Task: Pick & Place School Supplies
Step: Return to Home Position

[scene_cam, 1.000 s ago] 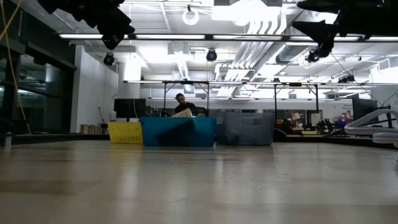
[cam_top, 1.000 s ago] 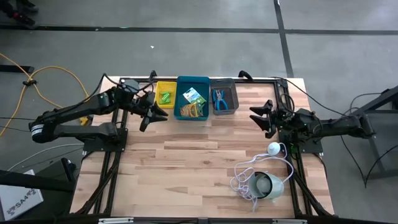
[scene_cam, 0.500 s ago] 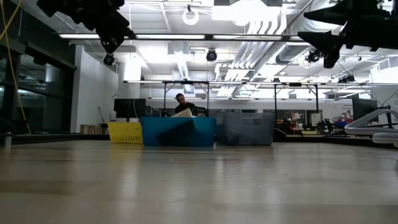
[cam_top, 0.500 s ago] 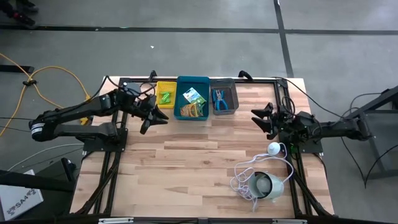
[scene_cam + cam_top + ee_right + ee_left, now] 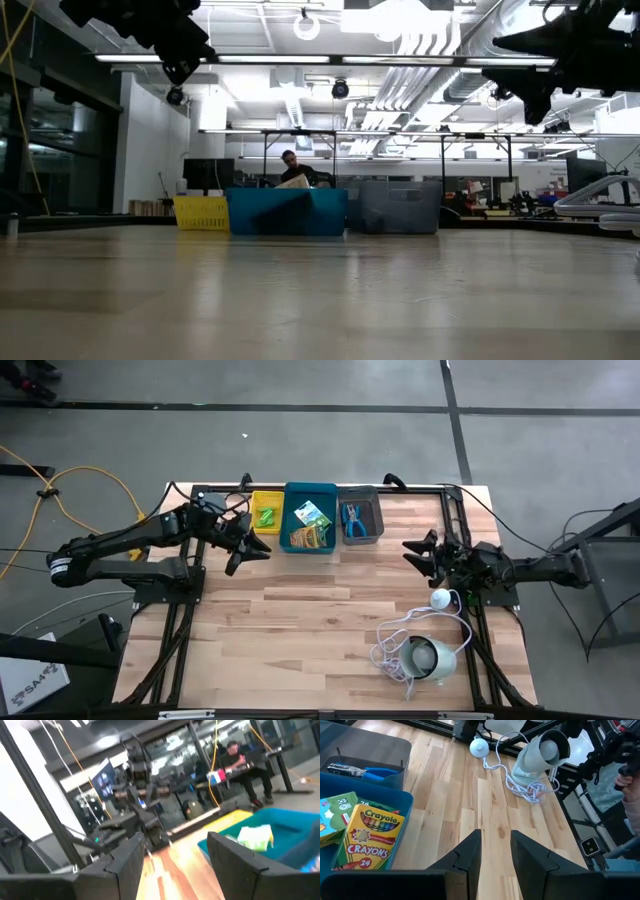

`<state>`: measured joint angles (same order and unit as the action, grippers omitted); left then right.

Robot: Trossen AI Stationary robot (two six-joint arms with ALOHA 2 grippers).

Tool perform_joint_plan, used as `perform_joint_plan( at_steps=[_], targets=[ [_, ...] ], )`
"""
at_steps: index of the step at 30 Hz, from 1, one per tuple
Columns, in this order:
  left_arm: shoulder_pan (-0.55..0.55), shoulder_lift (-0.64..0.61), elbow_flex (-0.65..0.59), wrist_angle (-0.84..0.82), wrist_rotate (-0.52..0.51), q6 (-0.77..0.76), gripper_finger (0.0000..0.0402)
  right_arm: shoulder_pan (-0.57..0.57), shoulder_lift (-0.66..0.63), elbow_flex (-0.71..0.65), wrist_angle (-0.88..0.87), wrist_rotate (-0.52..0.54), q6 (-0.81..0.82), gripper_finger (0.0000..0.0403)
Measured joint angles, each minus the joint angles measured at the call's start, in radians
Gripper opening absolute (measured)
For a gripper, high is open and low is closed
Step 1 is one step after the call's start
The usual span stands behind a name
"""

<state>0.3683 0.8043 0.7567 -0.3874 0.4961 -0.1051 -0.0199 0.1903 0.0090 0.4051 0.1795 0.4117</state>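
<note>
The left gripper [image 5: 250,556] is held above the table [image 5: 300,650], close beside the yellow bin [image 5: 254,500]. Its fingers [image 5: 468,851] are parted by a narrow gap and nothing is held between them. The green erasers [image 5: 266,516] are seen inside the yellow bin, just beside this gripper; their number cannot be made out, perhaps two or three.

Next out from the gripper, the blue bin [image 5: 310,487] is set against the yellow one. A crayon box [image 5: 370,837] lies in it with its printed face up, and a second box [image 5: 335,815] is tucked beside it, touching. Beyond the blue bin, farthest from the left gripper, the grey bin [image 5: 360,490] is placed. The blue-handled pliers [image 5: 352,515] are held in it.

The right gripper [image 5: 415,552] is held above the opposite side of the table, facing the left gripper across the boards. Its fingers [image 5: 127,860] are about half open, with nothing gripped. Of the three bins, the grey one is nearest to it, yet well apart from its tips.

A small white puck [image 5: 440,598] lies near the right gripper's wrist. Farther off on the same side, the white device [image 5: 432,658] is set down with its coiled cord [image 5: 392,645]. In the low view both grippers are seen hanging high above the boards.
</note>
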Motion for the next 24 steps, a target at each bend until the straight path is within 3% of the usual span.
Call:
perform_joint_plan(
  at_steps=[12,19,24],
  targets=[
    [0.000,0.000,0.000,-0.001,0.000,0.000,0.0101,0.000,-0.113,-0.001,-0.332,-0.011,0.063,0.0207],
    [0.000,0.000,0.000,-0.001,0.001,0.000,0.0101,0.000,-0.184,-0.002,-0.378,-0.151,0.037,0.0207],
    [0.000,0.000,0.000,-0.001,0.001,-0.004,0.0101,0.000,-0.181,-0.001,-0.394,-0.186,0.029,0.0207]
  ],
)
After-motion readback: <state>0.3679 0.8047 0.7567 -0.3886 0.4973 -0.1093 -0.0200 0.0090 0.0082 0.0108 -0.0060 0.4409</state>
